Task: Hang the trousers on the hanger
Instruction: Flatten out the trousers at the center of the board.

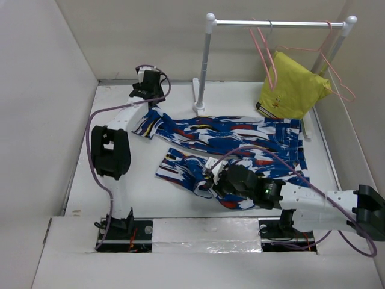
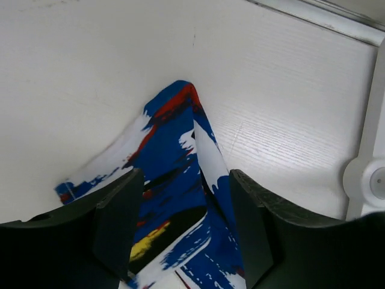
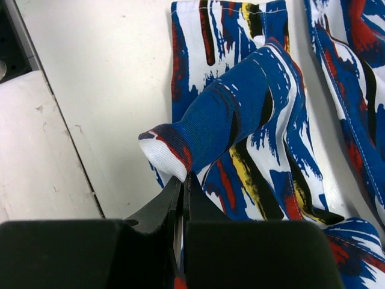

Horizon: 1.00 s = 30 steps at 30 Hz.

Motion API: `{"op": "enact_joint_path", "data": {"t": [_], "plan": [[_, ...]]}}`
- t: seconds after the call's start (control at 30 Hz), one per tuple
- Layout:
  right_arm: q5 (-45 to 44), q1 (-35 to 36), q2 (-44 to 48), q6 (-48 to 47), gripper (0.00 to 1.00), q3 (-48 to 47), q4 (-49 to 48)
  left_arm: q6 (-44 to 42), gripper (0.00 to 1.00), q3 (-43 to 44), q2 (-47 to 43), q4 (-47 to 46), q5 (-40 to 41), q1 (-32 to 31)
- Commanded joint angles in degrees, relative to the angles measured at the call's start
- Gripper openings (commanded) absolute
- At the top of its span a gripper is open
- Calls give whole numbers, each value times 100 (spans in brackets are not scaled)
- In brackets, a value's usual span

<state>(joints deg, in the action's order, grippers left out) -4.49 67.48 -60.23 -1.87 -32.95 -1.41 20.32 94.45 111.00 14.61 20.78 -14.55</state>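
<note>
Your right gripper [image 3: 182,195] pinches a tented fold of the trousers [image 1: 240,131] (spread flat mid-table) to raise the near leg, while your left gripper [image 2: 183,201] hangs spread over the far-left cuff, apparently poised to grab.

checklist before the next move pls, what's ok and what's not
1. Right gripper shut on a fold of the blue brush-stroke patterned trousers: ok.
2. Left gripper gripping the leg end: not ok; it is open, with its fingers either side of the cloth.
3. Trousers lifted off the white table: not ok; only the pinched fold is raised.
4. Thin pink wire hanger brought down: not ok; it hangs on the white rail.
5. Hanger free of the other clothing: cannot tell.
</note>
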Motion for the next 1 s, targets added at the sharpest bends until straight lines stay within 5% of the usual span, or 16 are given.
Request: {"op": "enact_joint_path", "data": {"t": [0.0, 0.23, 0.33, 0.97], "plan": [[-131, 72, 186, 125, 0, 51, -52, 120, 57, -106, -830, 149, 50, -74], [-385, 72, 336, 169, 0, 254, -167, 1331, 48, -3904, -3284, -1652, 462, -479], [-368, 72, 310, 169, 0, 280, -246, 1782, 48, -5058, -3699, -2146, 191, 159], [-667, 72, 415, 407, 0, 280, -52, 2196, 46, -3996, -1231, -2094, -82, 620]]}}
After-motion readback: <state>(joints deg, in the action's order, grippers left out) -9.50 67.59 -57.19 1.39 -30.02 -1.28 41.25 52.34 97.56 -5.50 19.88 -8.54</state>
